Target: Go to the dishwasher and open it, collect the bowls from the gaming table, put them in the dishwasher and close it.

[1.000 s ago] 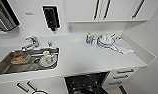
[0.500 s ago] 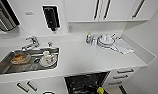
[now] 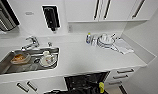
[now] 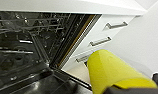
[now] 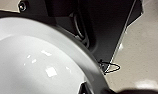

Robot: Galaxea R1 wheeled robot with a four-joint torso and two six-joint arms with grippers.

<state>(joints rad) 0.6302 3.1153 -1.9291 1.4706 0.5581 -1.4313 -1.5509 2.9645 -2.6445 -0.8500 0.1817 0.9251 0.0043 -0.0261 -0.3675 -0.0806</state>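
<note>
The dishwasher (image 3: 85, 83) stands open under the white counter, and its dark inside with wire racks (image 4: 32, 37) is in the left wrist view. A yellow bowl (image 4: 110, 70) hangs close to the left wrist camera, off the open door's right side and in front of the drawers, with my left gripper (image 4: 130, 89) shut on it. The same yellow bowl (image 3: 101, 87) is at the opening's right edge in the head view. A white bowl (image 5: 37, 65) looms above the floor in the right wrist view, with my right gripper (image 5: 91, 90) shut on it. The gaming table is out of view.
A steel sink (image 3: 5, 67) with dirty dishes is set in the counter (image 3: 80, 60) at the left. Stacked plates (image 3: 106, 40) and a cloth (image 3: 123, 47) lie at the back right. White drawers (image 3: 123, 73) flank the dishwasher. A wall (image 3: 155, 75) closes the right side.
</note>
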